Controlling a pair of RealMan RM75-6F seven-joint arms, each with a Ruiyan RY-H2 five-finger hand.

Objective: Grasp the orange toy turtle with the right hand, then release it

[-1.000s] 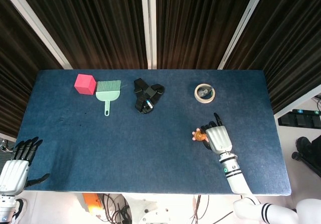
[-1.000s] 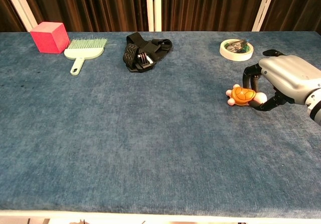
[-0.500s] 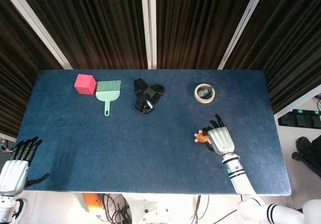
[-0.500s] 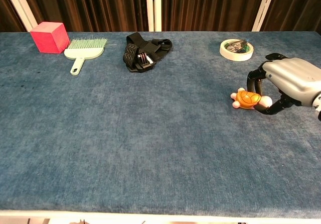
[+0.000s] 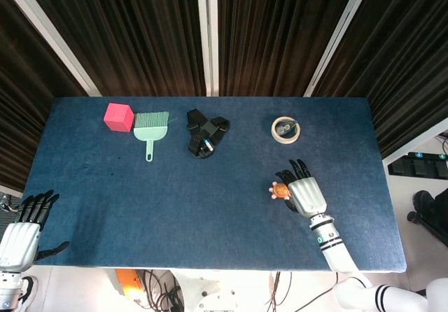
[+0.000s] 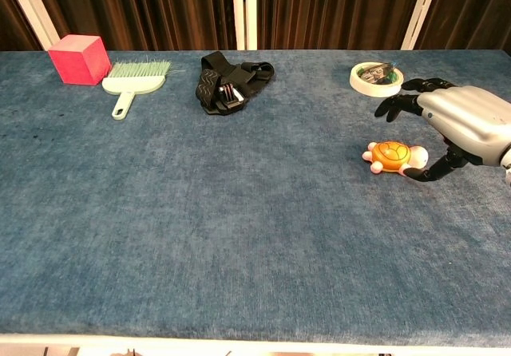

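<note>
The orange toy turtle [image 6: 390,156] [image 5: 279,191] lies flat on the blue table [image 6: 239,212] at the right. My right hand [image 6: 463,122] [image 5: 305,194] hovers just right of it with fingers spread and lifted off the shell. The thumb [image 6: 435,167] sits low beside the turtle's near right side; whether it touches is unclear. Nothing is held. My left hand [image 5: 21,231] rests off the table's near left corner, fingers apart and empty, seen only in the head view.
A roll of tape [image 6: 376,78] lies behind the right hand. Further left along the back are black straps [image 6: 230,82], a green brush [image 6: 134,81] and a red cube [image 6: 79,58].
The right hand's fingers have opened off the turtle, which now lies free on the cloth. The left hand stayed put.
</note>
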